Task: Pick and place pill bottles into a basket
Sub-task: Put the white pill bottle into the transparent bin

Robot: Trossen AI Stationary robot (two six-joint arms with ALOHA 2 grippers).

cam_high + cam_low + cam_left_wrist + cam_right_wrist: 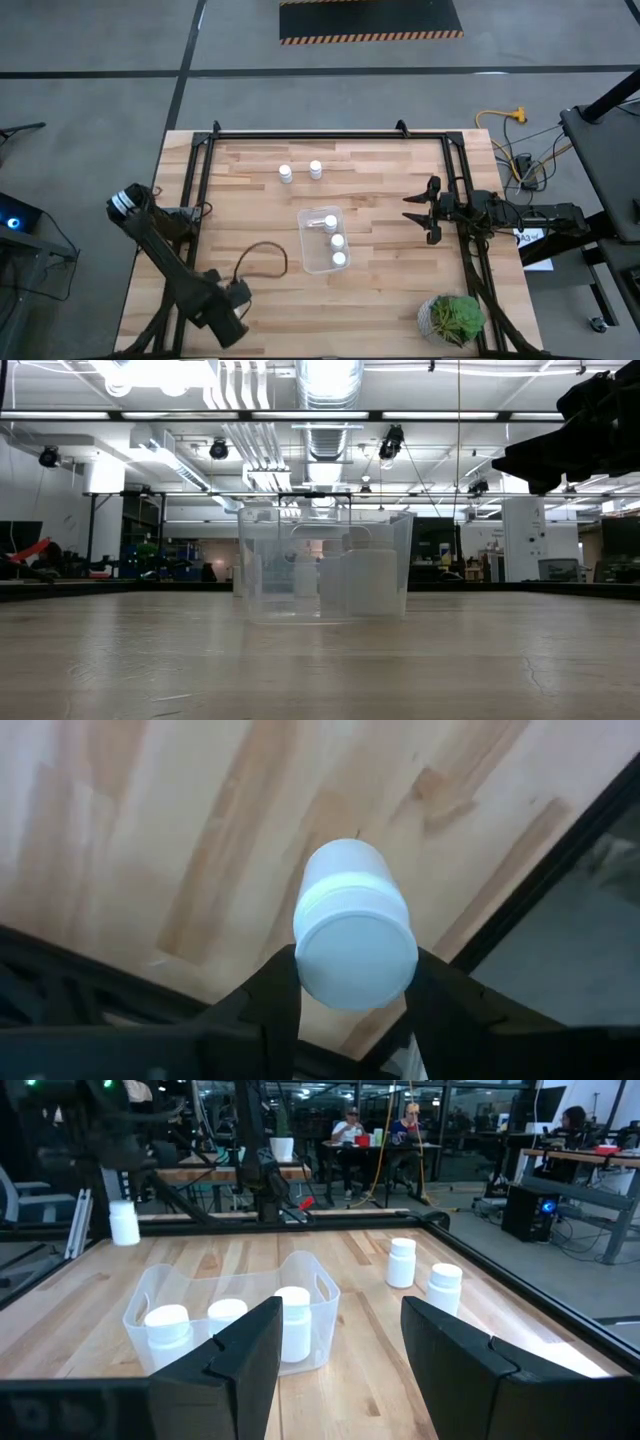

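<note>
My left gripper (230,314) hangs near the table's front left corner, pointing down, shut on a white pill bottle (352,925). The right wrist view shows that bottle (124,1222) in the air above the table. The clear basket (322,240) stands mid-table with three white bottles inside, on their bases (227,1318). Two more bottles (286,174) (316,169) stand upright on the wood farther back. My right gripper (425,214) waits at the right edge, level and open, with nothing between its fingers. My left gripper pinches the bottle at its cap end (305,955) between its two fingers (272,992), one on each side. The fingers come from above and point down. The bottle hangs upright below them, clear of the table.
A black metal frame (330,134) runs round the tabletop. A green potted plant (455,318) sits at the front right corner. A dark cable loop (262,262) from my left arm arches over the wood left of the basket. People sit at desks beyond the table (350,1125).
</note>
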